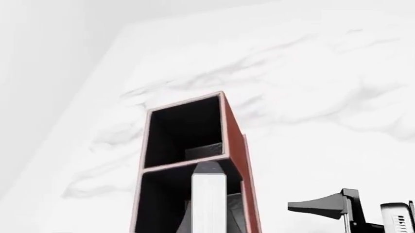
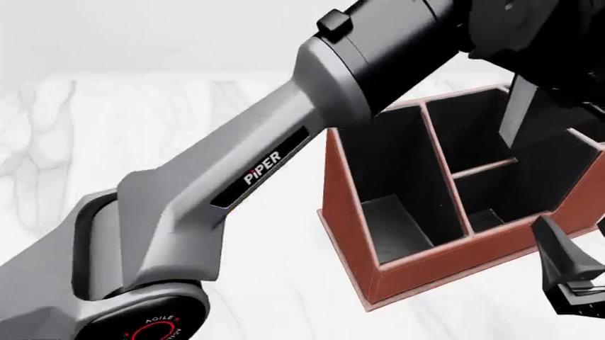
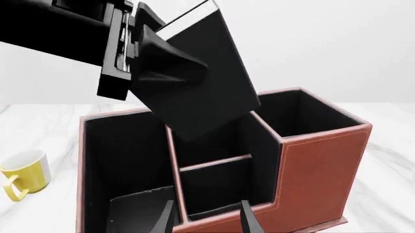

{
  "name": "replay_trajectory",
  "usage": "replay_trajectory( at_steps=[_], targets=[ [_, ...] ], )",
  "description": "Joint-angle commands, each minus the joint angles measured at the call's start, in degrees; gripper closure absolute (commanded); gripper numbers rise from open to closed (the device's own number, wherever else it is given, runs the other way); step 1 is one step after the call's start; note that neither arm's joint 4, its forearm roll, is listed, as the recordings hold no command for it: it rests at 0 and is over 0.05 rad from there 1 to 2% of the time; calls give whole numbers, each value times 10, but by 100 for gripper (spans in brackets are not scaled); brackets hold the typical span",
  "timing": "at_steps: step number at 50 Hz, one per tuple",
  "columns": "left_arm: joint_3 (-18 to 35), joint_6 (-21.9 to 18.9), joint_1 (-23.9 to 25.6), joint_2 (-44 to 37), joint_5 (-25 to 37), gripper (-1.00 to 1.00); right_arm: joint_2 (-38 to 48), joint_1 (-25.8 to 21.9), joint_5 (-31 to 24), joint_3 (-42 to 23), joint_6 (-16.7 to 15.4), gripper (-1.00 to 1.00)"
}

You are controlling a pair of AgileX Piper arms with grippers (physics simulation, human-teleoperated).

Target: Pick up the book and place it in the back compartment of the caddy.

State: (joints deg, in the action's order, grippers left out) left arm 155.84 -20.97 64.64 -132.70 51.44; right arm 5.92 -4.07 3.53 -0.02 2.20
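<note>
Because the left wrist camera looks straight down the held book (image 1: 209, 201), you see only its white page edge, standing upright over the partition wall of the caddy (image 1: 234, 141), with a black-lined pocket open just beyond it. That edge-on hold is what lets the book slip into a narrow pocket. The left jaws themselves are only partly in this picture. The marbled white surface (image 1: 311, 77) stretches past the caddy.

In the front view your left arm (image 2: 274, 166) crosses above the caddy (image 2: 355, 212) and hides most of its own gripper; a sliver of the book (image 2: 515, 117) hangs over the back compartment (image 2: 472, 131), not yet down inside it. The right gripper (image 2: 572, 273) waits just beside the caddy's near corner, well clear of the drop.

From the right wrist view the hold is plain: the left gripper (image 3: 146, 58) has its jaws pinching the black cover of the book (image 3: 207, 73), which tilts corner-down above the caddy's middle pockets. The right fingers (image 3: 248, 219) are spread and hold nothing. A yellow mug (image 3: 26, 174) stands on the surface well apart from the caddy (image 3: 321, 179). The room behind is a plain pale backdrop, nothing more to tell.
</note>
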Motion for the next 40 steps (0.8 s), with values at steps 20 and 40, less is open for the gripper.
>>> replay_trajectory(
  at_steps=[20,40],
  targets=[
    [-177,21,-7,-17,-134,100,-6,0,-6,0,-3,-100],
    [-222,27,-14,-27,-175,100,15,0,13,0,-1,-100]
  ],
)
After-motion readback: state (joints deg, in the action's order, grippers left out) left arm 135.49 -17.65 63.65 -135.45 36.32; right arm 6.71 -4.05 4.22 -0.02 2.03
